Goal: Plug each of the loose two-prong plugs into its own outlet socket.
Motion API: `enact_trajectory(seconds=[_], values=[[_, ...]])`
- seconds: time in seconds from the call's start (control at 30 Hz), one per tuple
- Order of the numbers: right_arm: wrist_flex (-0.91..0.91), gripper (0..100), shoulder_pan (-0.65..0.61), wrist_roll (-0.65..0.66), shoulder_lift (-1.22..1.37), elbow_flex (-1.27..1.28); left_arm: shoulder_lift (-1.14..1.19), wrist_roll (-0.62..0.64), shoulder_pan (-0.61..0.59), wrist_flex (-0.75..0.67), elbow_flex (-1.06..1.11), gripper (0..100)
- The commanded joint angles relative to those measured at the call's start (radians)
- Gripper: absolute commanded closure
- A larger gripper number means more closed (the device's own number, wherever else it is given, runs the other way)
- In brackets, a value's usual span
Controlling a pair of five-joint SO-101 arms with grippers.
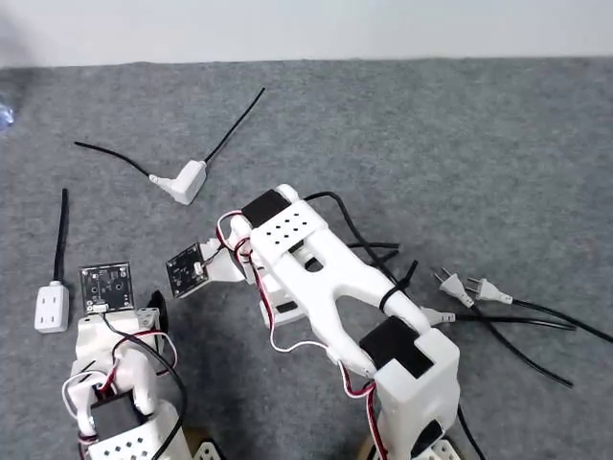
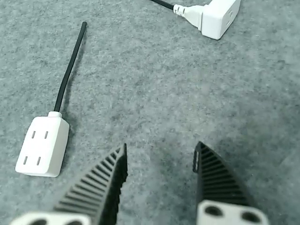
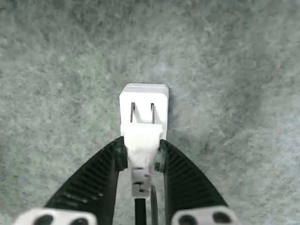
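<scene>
My right gripper (image 3: 143,143) is shut on a white two-prong plug (image 3: 141,140), its black cable running back between the fingers. The prongs point at a white socket block (image 3: 143,95) on the grey carpet and overlap its face; I cannot tell whether they have entered. My left gripper (image 2: 160,150) is open over bare carpet. Beside it lies a white outlet socket (image 2: 41,146) (image 1: 51,306) on a short black cord. A second white socket (image 2: 219,16) (image 1: 182,181) lies farther off. Two loose plugs (image 1: 450,283) (image 1: 486,289) lie to the right of the right arm (image 1: 335,278).
Black cables (image 1: 522,331) trail from the loose plugs toward the right edge, and another plug (image 1: 437,314) pokes out beside the right arm. The left arm (image 1: 115,383) sits at the near left. A pale wall (image 1: 306,29) bounds the far side of the carpet.
</scene>
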Motion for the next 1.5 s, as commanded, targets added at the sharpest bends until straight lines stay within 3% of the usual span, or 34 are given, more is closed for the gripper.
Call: enact_trajectory(seconds=[0.0,0.4,0.7,0.83,1.1,1.47], values=[[-0.030,99.1,-0.018,0.008,-0.002,-0.037,-0.014,-0.011,-0.008,0.000,-0.008,78],[-0.206,99.1,0.150,-0.023,0.008,-0.087,-0.014,-0.011,-0.008,0.000,-0.008,78],[-0.331,99.1,0.189,-0.031,0.071,-0.084,-0.014,-0.011,-0.008,0.000,-0.008,78],[-0.346,98.5,0.209,-0.107,0.110,-0.086,-0.014,-0.011,-0.008,0.000,-0.008,78],[-0.340,78.9,0.202,-0.104,0.124,-0.084,-0.014,-0.011,-0.008,0.000,-0.008,78],[-0.338,81.2,0.208,-0.106,0.125,-0.083,-0.014,-0.011,-0.008,0.000,-0.008,78]])
